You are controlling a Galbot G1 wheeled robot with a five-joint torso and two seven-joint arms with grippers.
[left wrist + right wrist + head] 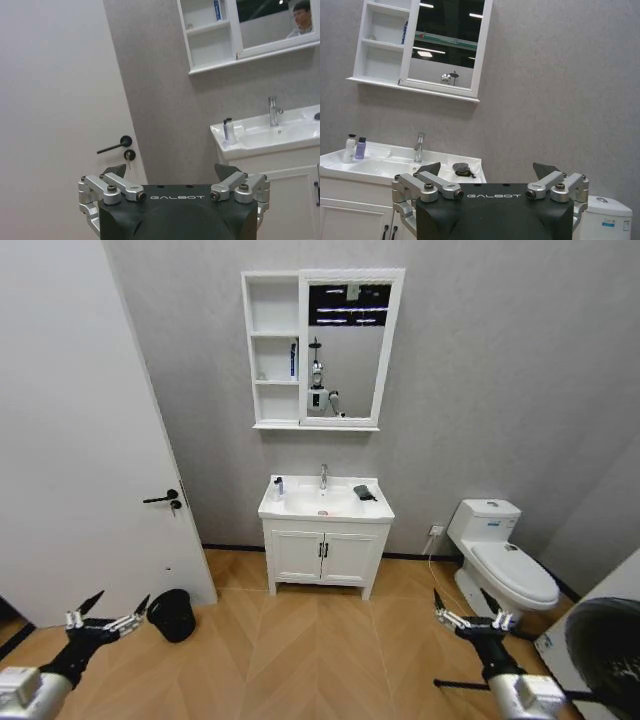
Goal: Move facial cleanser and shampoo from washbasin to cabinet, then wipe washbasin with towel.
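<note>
- Head view: a grey-walled bathroom with a herringbone wood floor. The washbasin point(325, 502) stands at the far wall at 12 o'clock on a white two-door vanity point(323, 554). Two small bottles point(278, 485) sit on its left rim and the dark towel point(364, 493) lies on its right rim. Above hangs the cabinet point(275, 350) joined to a mirror point(346, 345), with a blue item point(293, 359) on the middle shelf.
- A white door point(70, 430) is at 10 o'clock, a black bin point(172, 614) at 8 o'clock and a toilet point(503, 558) at 3 o'clock.
- The left gripper point(108, 613) at 8 o'clock and the right gripper point(470, 611) at 4 o'clock hover above the floor, well apart from the basin, fingers spread and empty.
- Left wrist view: the door handle point(116, 145) is above the left open fingertip.
- Right wrist view: the white and purple bottles stand beside the chrome faucet point(419, 147).
</note>
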